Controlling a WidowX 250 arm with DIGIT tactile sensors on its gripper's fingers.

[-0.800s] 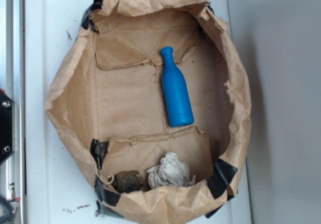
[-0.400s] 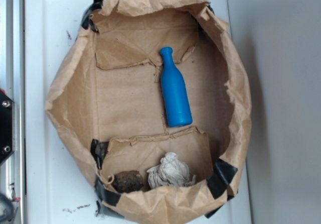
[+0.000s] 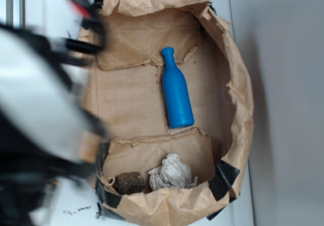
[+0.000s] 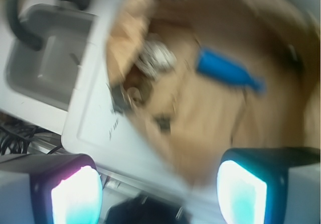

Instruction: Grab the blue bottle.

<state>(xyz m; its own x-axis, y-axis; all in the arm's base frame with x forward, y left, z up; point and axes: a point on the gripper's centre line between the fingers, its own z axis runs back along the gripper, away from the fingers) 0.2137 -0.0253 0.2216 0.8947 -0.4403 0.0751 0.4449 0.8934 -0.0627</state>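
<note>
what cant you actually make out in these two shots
- Exterior view: the arm is a motion-blurred smear; its gripper cannot be picked out.
- Exterior view: the arm covers the left rim of the paper bag.
- Wrist view: all blurred; the blue bottle shows only with soft edges, and the fingers are cut by the bottom edge.

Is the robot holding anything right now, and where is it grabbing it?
Nothing. The gripper is open and empty, and the blue bottle lies untouched in the paper bag.
</note>
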